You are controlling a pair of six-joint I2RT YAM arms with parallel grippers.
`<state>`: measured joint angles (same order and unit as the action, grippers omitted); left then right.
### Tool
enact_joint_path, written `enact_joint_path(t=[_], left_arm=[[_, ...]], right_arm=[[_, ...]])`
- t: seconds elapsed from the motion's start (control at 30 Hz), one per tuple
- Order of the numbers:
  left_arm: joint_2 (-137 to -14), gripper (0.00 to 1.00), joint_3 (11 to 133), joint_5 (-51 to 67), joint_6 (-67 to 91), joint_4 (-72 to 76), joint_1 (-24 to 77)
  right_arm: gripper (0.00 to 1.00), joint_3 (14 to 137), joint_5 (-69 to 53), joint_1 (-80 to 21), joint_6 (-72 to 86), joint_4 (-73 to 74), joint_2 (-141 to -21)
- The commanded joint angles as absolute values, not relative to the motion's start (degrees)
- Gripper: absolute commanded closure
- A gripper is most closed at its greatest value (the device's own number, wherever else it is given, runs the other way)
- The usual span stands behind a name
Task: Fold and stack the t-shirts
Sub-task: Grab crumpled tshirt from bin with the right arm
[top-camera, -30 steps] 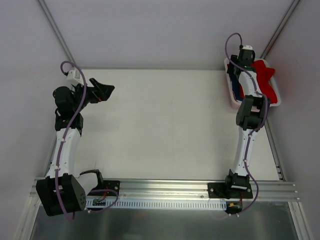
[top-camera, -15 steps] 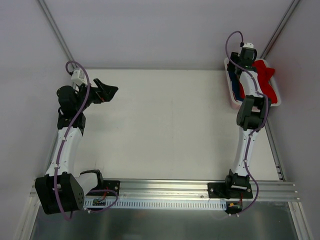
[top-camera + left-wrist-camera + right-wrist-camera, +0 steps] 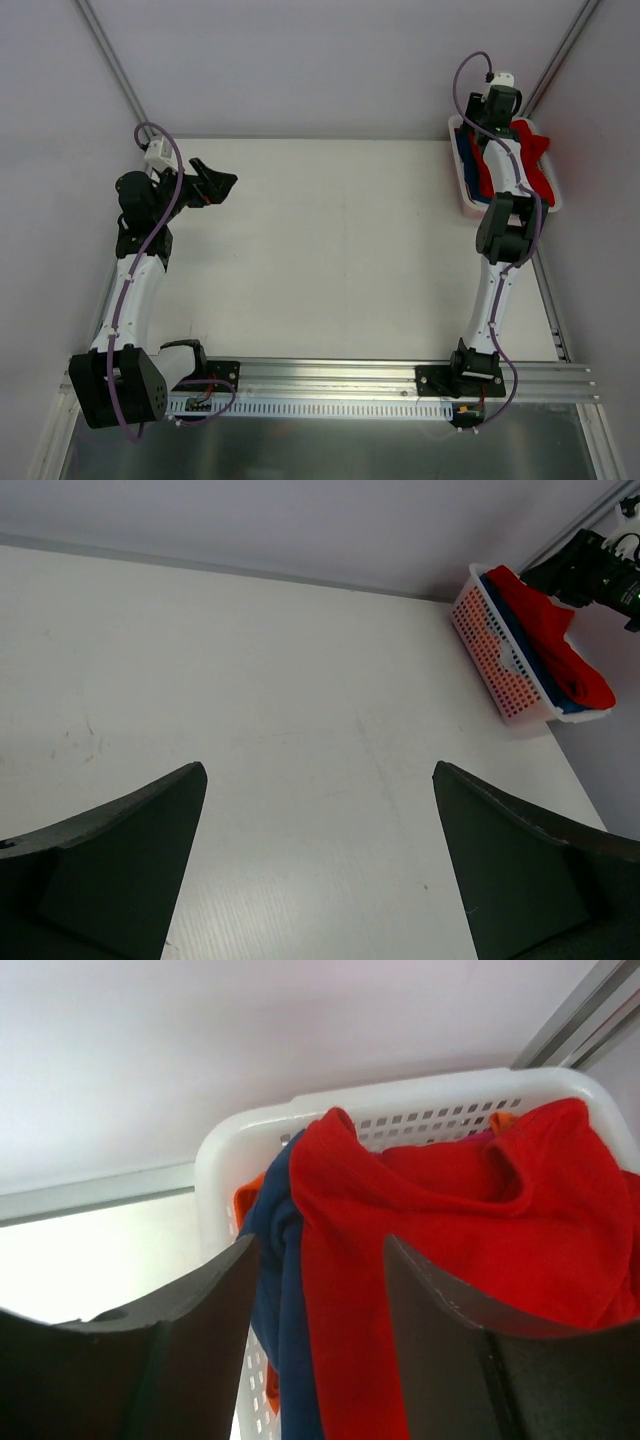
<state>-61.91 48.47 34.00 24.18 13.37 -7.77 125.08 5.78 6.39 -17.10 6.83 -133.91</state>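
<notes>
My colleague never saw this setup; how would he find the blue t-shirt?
At the far right corner of the table stands a white slatted basket. The blue t-shirt lies inside, on the side facing the table's middle, mostly under a red t-shirt; only it is deep blue.

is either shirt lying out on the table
No, the red shirt and the blue shirt both sit bunched in the white basket.

You have bright, even light over the tabletop point(image 3: 330, 250), with barely any shadow. The metal sheet point(image 3: 320, 450) at six o'clock gleams dully; wrist views blur up close.
</notes>
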Motion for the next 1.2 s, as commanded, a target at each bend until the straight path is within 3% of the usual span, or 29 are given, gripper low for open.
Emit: enact_joint_path(t=[0.0,0.4,1.07,1.17], left_arm=[[-61.35,0.01,48.96,33.66,22.76,14.24,-7.03],[-60.56,0.01,49.13,33.31,21.8,13.27,-6.68],[-61.43,0.01,49.13,32.52,21.53,13.18,-5.63],[-61.52,0.01,49.13,32.26,21.45,13.18,-5.36]], right_arm=[[0.44,123.84,6.5,6.85,-17.93,4.83,-131.65],[0.51,122.17,5.63,7.82,-17.05,3.78,-134.21],[0.5,120.85,2.73,8.44,-14.06,3.25,-137.81],[0.59,120.76,2.55,8.26,-14.5,3.51,-137.99]])
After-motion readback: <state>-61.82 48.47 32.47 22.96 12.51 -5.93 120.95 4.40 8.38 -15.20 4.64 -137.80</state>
